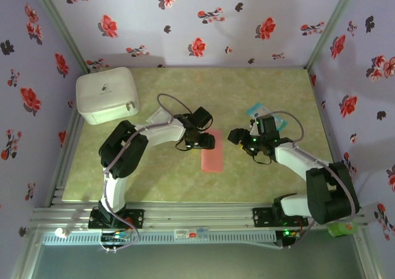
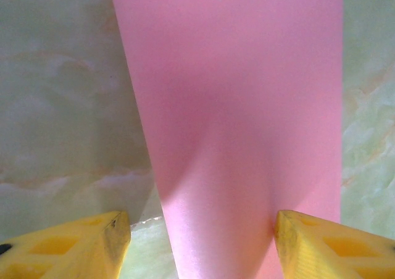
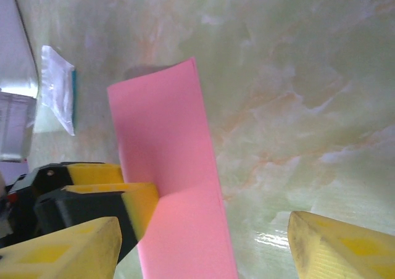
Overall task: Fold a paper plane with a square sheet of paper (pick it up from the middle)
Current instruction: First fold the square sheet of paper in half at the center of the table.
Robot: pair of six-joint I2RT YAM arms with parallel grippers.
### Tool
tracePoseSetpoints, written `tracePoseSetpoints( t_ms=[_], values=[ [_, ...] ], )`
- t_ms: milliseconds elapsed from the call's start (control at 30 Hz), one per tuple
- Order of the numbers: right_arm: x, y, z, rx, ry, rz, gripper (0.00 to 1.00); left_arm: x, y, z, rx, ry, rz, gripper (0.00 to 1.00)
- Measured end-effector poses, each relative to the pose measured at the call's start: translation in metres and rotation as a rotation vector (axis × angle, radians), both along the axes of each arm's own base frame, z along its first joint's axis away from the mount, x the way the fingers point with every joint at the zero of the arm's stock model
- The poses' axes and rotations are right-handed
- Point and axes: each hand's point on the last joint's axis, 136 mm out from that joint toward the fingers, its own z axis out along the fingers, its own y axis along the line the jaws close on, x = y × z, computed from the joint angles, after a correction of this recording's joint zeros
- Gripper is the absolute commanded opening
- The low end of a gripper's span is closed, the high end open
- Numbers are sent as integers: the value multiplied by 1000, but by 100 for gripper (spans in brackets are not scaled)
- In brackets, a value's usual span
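From above, the pink paper (image 1: 212, 159) was seen folded narrow. Up close, the left gripper (image 2: 200, 222) and right gripper (image 3: 205, 224) were seen with jaws spread.

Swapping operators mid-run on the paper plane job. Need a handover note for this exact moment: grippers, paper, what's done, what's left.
Left gripper: open, low over the table, one jaw over the pink paper and the other off its edge, not clamped on it.
Right gripper: open and empty, just off the pink paper's right side.
Pink paper: lying on the table between the arms as a narrow rectangle, apparently folded in half.
Done: seemingly the first half fold.
Left: nose corners and wing folds. No plane shape yet.
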Motion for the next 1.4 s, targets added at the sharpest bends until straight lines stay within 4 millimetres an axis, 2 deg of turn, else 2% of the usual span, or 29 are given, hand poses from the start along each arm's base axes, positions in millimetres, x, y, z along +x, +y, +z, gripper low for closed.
tracePoseSetpoints(
  t_ms=[1400],
  values=[
    [-3,-4,-7,-24,26,-12,72,3,1,-4,52,-9,32,67]
  ],
)
